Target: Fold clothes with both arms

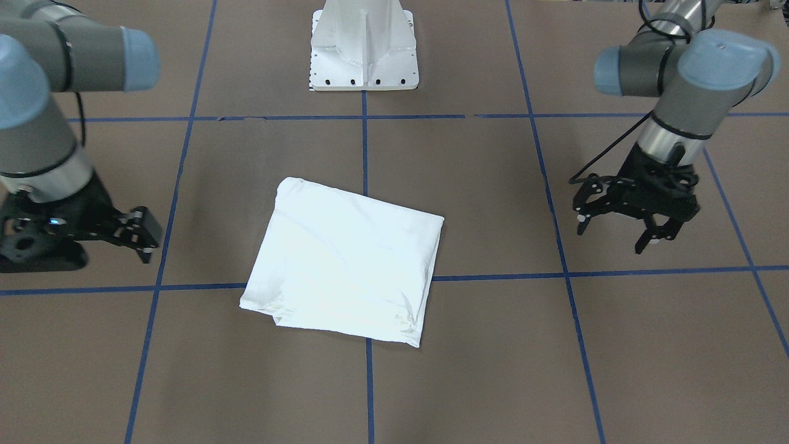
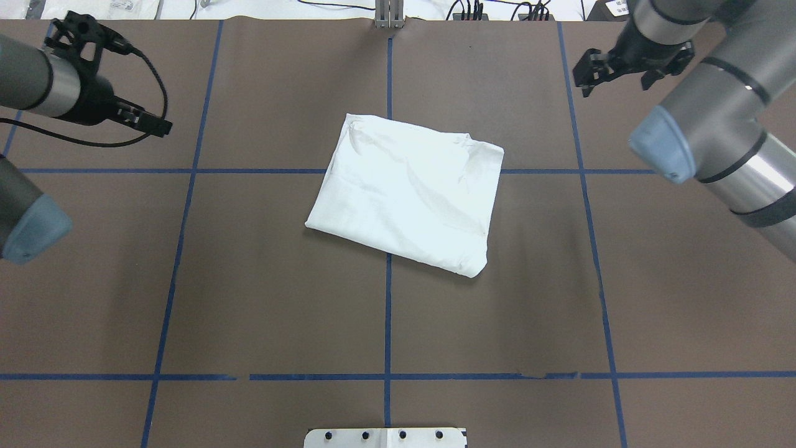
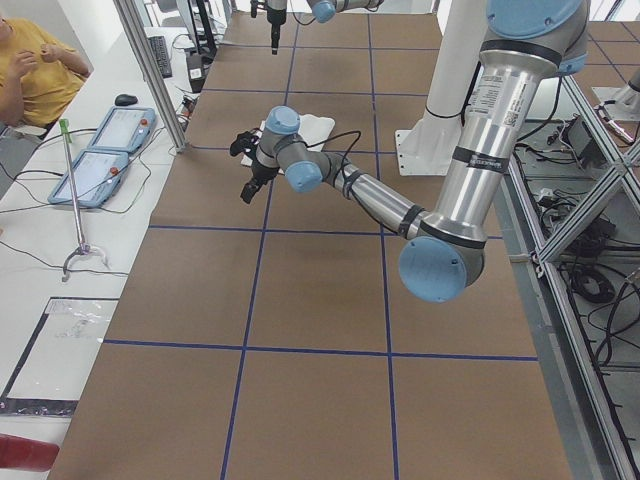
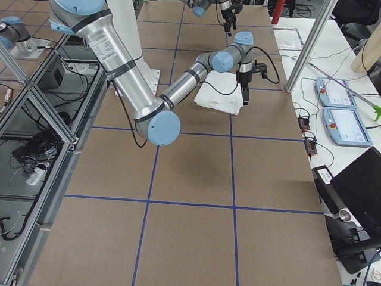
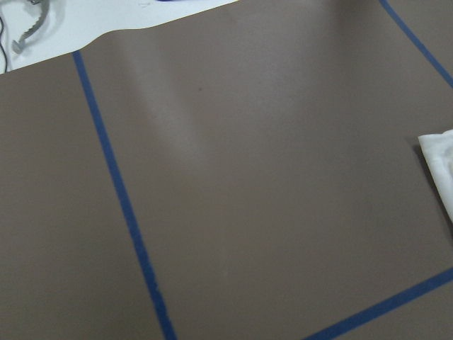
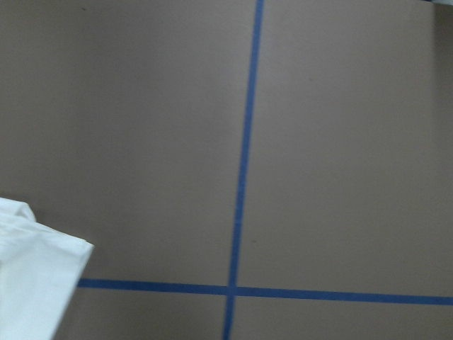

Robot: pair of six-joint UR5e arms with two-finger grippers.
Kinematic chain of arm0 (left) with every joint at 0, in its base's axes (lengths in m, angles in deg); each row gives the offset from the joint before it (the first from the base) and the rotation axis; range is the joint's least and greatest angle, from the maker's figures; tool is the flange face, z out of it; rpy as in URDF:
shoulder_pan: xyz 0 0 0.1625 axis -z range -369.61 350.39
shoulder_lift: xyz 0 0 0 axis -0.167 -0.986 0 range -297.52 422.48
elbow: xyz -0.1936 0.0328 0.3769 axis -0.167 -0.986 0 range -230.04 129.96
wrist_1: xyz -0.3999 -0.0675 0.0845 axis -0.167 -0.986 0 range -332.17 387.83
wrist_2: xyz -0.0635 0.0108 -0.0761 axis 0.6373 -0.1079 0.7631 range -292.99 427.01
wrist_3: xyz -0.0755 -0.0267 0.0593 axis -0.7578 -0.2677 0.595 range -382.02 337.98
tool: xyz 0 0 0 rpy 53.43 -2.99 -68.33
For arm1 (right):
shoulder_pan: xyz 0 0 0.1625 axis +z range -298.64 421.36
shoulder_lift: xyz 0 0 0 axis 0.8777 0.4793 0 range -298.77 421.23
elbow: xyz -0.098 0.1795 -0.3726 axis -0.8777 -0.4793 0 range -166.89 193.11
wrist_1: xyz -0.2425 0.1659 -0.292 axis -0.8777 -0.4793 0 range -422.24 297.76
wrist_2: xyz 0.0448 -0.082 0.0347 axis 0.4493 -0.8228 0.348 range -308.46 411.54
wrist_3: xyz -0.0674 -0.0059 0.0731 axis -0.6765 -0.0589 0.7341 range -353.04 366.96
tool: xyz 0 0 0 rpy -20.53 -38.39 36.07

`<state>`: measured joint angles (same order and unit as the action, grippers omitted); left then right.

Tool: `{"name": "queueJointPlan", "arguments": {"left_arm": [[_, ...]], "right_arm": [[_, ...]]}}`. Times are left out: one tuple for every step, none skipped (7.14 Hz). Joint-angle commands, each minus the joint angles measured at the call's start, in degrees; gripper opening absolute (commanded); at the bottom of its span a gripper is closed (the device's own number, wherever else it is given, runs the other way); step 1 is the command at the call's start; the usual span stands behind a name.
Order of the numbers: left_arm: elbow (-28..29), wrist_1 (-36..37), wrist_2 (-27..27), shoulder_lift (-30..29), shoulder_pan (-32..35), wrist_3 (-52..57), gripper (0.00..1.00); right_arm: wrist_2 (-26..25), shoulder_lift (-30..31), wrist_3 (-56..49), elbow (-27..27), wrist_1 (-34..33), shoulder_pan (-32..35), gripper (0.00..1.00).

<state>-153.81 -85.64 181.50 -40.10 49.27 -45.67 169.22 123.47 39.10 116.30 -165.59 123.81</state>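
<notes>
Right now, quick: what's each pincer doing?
Left pincer: open, holding nothing.
Right pincer: open, holding nothing.
The folded shirt lies on the table between them, apart from both.

Overhead and front cameras face each other, sharing the table (image 2: 249, 280).

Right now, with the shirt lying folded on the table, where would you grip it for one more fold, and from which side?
Probably the shirt at its edge farthest from the white pedestal: the layers end there, loose and wrinkled at both corners, while the opposite edge looks smooth. The left gripper and right gripper could each come in low from its own side.
</notes>
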Motion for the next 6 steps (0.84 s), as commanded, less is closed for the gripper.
{"name": "queueJointPlan", "arguments": {"left_arm": [[-1.9, 1.1, 8.6, 9.8, 11.3, 17.9, 1.0], [-1.7, 1.2, 11.1, 13.6, 15.4, 21.7, 1.0], [-1.4, 0.8, 14.2, 17.5, 19.5, 22.4, 1.0], [-1.4, 0.7, 18.3, 20.8, 23.9, 22.4, 1.0], [-1.6, 0.6, 21.1, 24.5, 26.5, 22.4, 1.0], [-0.8, 1.1, 22.2, 26.4, 27.3, 22.3, 1.0]], "right_arm": [[6.3, 11.5, -20.2, 3.0, -1.7, 10.4, 1.0], [6.8, 16.2, -29.9, 2.9, -1.8, 14.6, 1.0], [6.9, 20.7, -37.3, 2.8, -1.9, 18.7, 1.0], [10.1, 26.3, -41.6, 2.5, -1.3, 22.2, 1.0], [11.9, 30.5, -42.6, 2.8, -1.2, 25.9, 1.0], [11.5, 34.8, -43.0, 3.2, -0.1, 28.1, 1.0]]}}
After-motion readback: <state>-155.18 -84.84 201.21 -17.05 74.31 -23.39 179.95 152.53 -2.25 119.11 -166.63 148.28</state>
